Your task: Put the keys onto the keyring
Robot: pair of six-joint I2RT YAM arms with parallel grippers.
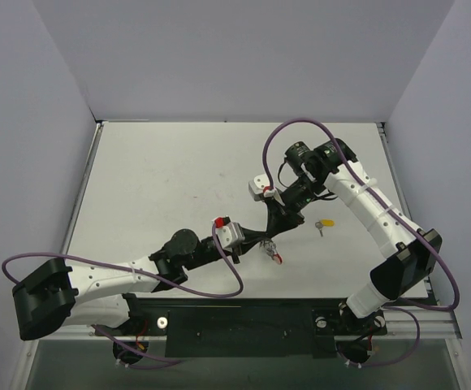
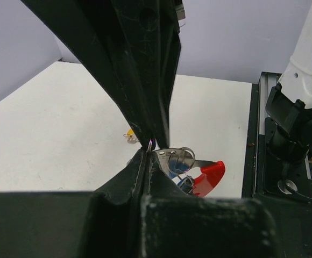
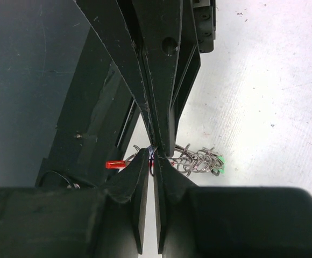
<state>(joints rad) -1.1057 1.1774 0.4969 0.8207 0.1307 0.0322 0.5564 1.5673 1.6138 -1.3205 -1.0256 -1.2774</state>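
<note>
The keyring, part red and part silvery, hangs well above the table between both grippers; in the top view the keyring is near the table's middle front. My left gripper is shut, a thin bit of the ring pinched at its tips. From above, my right gripper meets it at the same spot, slightly open around the ring's wire. A bunch of small silvery rings with a green-capped key trails off the ring. A blue-capped key hangs by the red part. A yellow-capped key lies loose on the table.
White table with lilac walls around it. A black rail runs along the near edge between the arm bases. Purple cables loop off both arms. The right arm's base stands close on the right in the left wrist view.
</note>
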